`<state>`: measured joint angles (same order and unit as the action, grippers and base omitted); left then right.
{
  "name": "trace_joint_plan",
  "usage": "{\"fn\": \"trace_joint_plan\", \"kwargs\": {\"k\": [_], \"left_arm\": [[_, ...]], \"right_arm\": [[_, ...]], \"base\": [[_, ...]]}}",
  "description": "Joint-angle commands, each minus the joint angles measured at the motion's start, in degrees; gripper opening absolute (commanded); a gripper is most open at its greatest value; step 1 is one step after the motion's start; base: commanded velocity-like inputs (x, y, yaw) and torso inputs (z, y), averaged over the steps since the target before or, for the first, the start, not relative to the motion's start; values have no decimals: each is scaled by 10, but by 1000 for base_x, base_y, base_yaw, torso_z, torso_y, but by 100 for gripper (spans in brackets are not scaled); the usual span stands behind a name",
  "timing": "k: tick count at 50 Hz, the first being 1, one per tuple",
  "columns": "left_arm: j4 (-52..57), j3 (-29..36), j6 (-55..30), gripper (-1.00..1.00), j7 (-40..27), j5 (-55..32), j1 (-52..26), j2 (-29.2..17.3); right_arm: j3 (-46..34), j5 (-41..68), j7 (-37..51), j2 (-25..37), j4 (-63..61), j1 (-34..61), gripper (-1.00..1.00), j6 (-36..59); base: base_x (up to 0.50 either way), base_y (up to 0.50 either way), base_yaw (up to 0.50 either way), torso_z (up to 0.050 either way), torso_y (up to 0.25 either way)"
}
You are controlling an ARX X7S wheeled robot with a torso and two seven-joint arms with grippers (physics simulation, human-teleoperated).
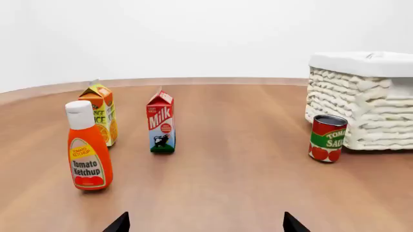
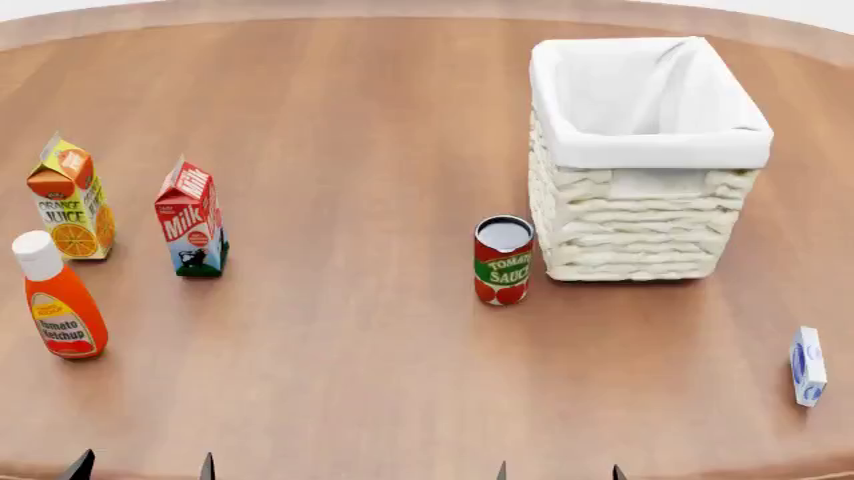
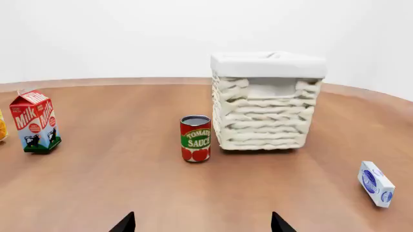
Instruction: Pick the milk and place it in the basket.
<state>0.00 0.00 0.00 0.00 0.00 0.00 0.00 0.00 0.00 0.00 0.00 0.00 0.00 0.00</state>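
Note:
The milk (image 2: 190, 218) is a small gable-top carton with a red top. It stands upright at the left of the brown table, and shows in the left wrist view (image 1: 160, 122) and the right wrist view (image 3: 36, 122). The basket (image 2: 646, 160), cream wicker with white lining, stands at the back right and looks empty; it also shows in both wrist views (image 1: 363, 101) (image 3: 266, 101). My left gripper (image 2: 142, 467) and right gripper (image 2: 558, 472) are open and empty at the table's near edge, well short of the milk. Only their fingertips (image 1: 119, 224) (image 3: 125, 224) show.
An orange juice carton (image 2: 70, 200) stands left of the milk, a ketchup bottle (image 2: 59, 297) in front of it. A tomato sauce can (image 2: 503, 260) stands by the basket's near left corner. A small white-blue box (image 2: 806, 366) lies at the right.

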Motion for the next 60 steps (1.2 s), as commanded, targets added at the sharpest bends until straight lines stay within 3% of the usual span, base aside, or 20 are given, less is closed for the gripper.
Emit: {"fn": "trace_joint_plan", "kwargs": {"k": [1, 19, 20, 21, 31, 43, 45, 47, 55, 57, 59, 60], "left_arm": [[10, 11, -7, 100, -11, -8, 3, -9], [45, 40, -36, 100, -24, -47, 7, -38], [-34, 46, 13, 100, -5, -33, 1, -16], [-2, 29, 2, 100, -29, -25, -1, -25], [7, 35, -11, 100, -41, -39, -4, -37], [279, 11, -156, 100, -68, -47, -56, -80], [340, 3, -190, 100, -69, -56, -70, -88], [382, -1, -211, 100, -72, -57, -78, -95], [581, -48, -339, 100, -87, -92, -136, -124], [600, -53, -338, 100, -114, -118, -135, -149], [600, -31, -304, 100, -209, -186, -128, -234], [600, -10, -274, 100, -281, -230, -126, -299]], "right_arm": [[-7, 15, 16, 7, -7, -3, 100, 0], [-36, 34, 45, 40, -54, -4, 100, 32], [-17, 15, 97, 15, 51, 24, 100, 51], [-41, 34, 41, 34, 1, 2, 100, -2], [-50, 45, 50, 46, -54, 2, 100, 38], [-16, 122, 41, 107, -346, 84, 100, 232], [5, 186, 18, 124, -409, 105, 100, 277], [5, 167, 37, 137, -439, 129, 100, 302], [106, 276, 70, 166, -582, 207, 100, 418], [122, 345, 136, 219, -600, 210, 100, 402], [100, 428, 249, 326, -600, 196, 100, 321], [82, 456, 294, 384, -600, 184, 100, 271]], "base": [[0, 0, 0, 0, 0], [0, 0, 0, 0, 0], [0, 0, 0, 0, 0], [0, 0, 0, 0, 0], [0, 0, 0, 0, 0], [0, 0, 0, 0, 0], [0, 0, 0, 0, 0], [0, 0, 0, 0, 0], [0, 0, 0, 0, 0], [0, 0, 0, 0, 0], [0, 0, 0, 0, 0], [0, 0, 0, 0, 0]]}}
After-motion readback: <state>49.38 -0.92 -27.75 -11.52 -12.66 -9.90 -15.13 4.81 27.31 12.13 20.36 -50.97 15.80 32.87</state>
